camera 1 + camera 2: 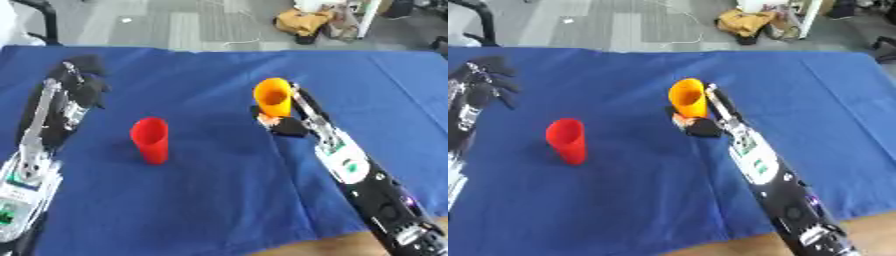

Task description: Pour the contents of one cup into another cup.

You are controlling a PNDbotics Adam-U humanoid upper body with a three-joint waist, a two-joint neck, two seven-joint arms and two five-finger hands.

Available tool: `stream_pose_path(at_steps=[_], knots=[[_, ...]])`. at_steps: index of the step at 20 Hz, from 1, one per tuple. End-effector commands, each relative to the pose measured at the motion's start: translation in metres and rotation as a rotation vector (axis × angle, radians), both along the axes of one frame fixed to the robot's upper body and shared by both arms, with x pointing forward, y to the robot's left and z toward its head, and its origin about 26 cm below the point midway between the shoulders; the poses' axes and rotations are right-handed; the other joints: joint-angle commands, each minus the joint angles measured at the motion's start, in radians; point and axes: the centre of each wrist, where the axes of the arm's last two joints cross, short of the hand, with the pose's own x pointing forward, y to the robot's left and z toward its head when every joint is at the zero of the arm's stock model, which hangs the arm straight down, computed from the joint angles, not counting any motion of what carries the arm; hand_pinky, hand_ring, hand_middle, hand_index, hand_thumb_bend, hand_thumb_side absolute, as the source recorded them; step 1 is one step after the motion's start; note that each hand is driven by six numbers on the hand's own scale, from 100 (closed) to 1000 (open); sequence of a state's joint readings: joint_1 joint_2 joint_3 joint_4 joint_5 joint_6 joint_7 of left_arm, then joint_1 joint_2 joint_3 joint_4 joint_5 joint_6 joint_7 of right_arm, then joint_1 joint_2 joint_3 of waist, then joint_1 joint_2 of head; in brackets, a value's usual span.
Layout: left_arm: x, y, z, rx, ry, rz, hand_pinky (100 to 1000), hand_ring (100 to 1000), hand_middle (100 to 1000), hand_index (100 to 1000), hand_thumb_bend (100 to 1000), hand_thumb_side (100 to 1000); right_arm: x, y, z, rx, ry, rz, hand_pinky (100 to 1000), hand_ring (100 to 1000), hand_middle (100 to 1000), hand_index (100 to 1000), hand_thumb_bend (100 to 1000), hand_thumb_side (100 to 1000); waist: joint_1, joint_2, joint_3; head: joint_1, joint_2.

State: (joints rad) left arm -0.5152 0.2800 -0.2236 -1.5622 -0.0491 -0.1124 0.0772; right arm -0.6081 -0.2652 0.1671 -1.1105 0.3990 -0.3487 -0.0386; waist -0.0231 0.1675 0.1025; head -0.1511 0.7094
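Note:
A red cup (pixel 150 140) stands upright on the blue tablecloth (pixel 210 200), left of centre. An orange cup (pixel 273 96) is tilted with its mouth toward me, held above the cloth by my right hand (pixel 289 122), whose fingers and thumb curl round it. The right arm comes in from the lower right. My left hand (pixel 80 80) hovers over the cloth at the left, away from the red cup, fingers relaxed and holding nothing. I cannot see inside the red cup well enough to tell contents.
The blue cloth covers nearly the whole table; a strip of wooden table edge (pixel 332 246) shows at the bottom right. Beyond the far edge lie grey floor, a yellow-brown bundle (pixel 306 21) and a white post.

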Motion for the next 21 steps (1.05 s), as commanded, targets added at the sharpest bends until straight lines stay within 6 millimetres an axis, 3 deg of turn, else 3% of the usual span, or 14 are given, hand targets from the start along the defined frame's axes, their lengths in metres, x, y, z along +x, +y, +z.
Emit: stream_pose_path(at_steps=[1,3,7,13,21], knots=[[-0.002,-0.002,0.008,-0.003,-0.022,-0.016,403,556,597,797,854,816,0.004,-0.002,0.008,-0.065,-0.058,-0.010,622,678,558,677,593,579,0.002,-0.013,0.000,-0.002,-0.010],[-0.002,-0.001,0.006,-0.003,-0.019,-0.014,403,556,596,797,854,817,0.004,-0.005,0.006,-0.099,-0.069,-0.017,731,767,673,785,649,682,0.001,-0.014,-0.001,-0.001,-0.011],[-0.003,0.001,0.005,-0.005,-0.017,-0.008,403,556,596,798,853,815,0.003,-0.013,0.003,-0.127,-0.093,-0.047,815,830,774,867,711,725,0.001,-0.016,-0.005,0.001,-0.012],[-0.004,0.003,0.002,-0.007,-0.013,0.000,404,557,596,798,854,814,0.001,-0.022,0.003,-0.127,-0.121,-0.080,833,836,799,895,792,726,0.000,-0.017,-0.011,0.005,-0.011],[-0.006,0.006,0.002,-0.015,-0.015,0.010,406,557,595,798,855,812,-0.004,-0.040,0.019,-0.036,-0.169,-0.159,789,793,760,880,785,720,-0.001,-0.017,-0.018,0.013,-0.009]])
